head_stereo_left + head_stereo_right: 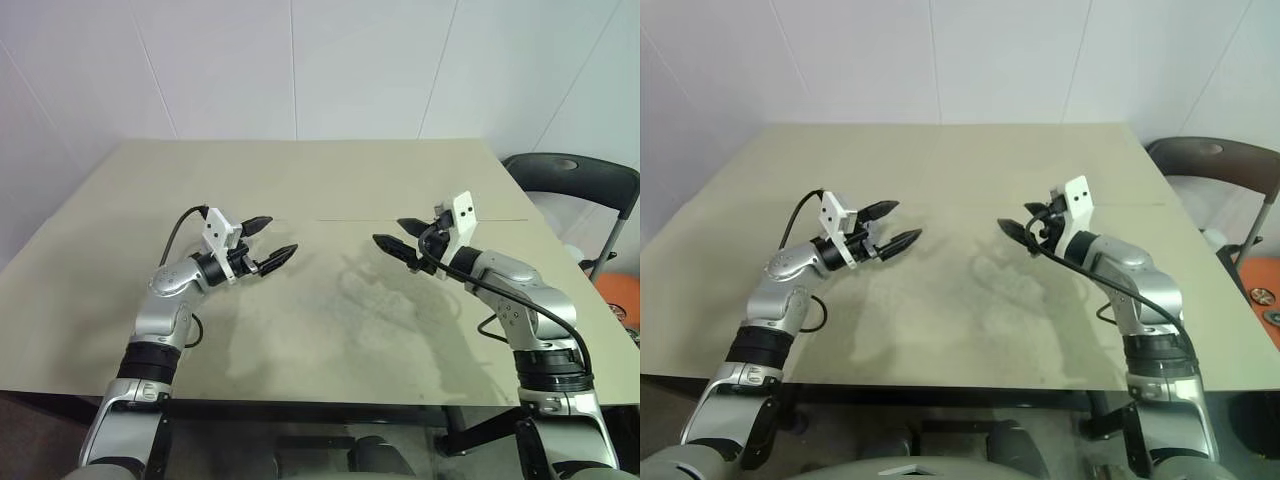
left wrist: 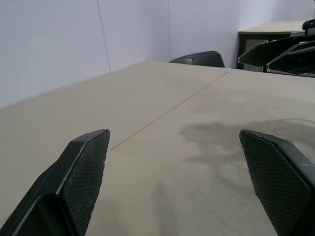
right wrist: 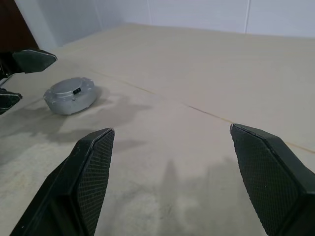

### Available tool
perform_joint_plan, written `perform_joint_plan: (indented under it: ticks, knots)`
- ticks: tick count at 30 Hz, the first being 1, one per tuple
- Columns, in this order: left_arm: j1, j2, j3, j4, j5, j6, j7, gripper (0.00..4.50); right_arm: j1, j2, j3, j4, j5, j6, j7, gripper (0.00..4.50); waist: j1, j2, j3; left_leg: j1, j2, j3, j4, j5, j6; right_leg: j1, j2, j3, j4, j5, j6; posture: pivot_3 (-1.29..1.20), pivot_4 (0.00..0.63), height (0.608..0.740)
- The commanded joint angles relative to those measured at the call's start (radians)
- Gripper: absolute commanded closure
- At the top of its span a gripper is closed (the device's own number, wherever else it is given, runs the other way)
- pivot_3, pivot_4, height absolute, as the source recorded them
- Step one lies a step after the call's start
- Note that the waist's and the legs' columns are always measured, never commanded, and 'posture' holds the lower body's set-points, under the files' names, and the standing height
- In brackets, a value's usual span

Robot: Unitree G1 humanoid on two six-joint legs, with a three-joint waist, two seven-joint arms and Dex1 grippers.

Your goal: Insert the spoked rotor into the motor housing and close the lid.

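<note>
Left hand (image 1: 276,238) fully open, empty. Right hand (image 1: 391,231) wide open, empty. Both held above the desk (image 1: 330,170), tips facing each other.

Grey round housing (image 3: 71,96), lid apparently on, flat on the desk just beside the left hand's tips, well ahead of the right hand. Probably released there, assembly closed.

Chair (image 1: 570,175) beyond the right hand. No obstruction between the hands.

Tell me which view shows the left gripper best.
The left eye view: the whole left gripper shows, jaws open above the table. The right eye view matches. The left wrist view gives its finger pads close up; the right wrist view catches its fingertips.
</note>
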Motion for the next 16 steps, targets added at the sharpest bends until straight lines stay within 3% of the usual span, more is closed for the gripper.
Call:
perform_joint_plan:
  ticks: [1, 16]
  knots:
    - [-0.022, -0.005, 0.020, -0.006, 0.002, -0.019, -0.004, 0.01, -0.006, -0.015, -0.022, -0.047, 0.004, -0.006, -0.005, 0.56, 0.000, 0.000, 0.000, 0.000, 0.000, 0.000, 0.000, 0.000, 0.000, 0.000, 0.000, 0.000, 0.000, 0.000, 0.000, 0.00, 0.000, 0.740]
    - [-0.031, 0.003, 0.014, 0.044, 0.049, -0.064, -0.055, 0.01, 0.014, -0.010, -0.019, -0.070, 0.009, 0.018, -0.013, 0.56, 0.000, 0.000, 0.000, 0.000, 0.000, 0.000, 0.000, 0.000, 0.000, 0.000, 0.000, 0.000, 0.001, 0.000, 0.000, 0.00, 0.000, 0.740]
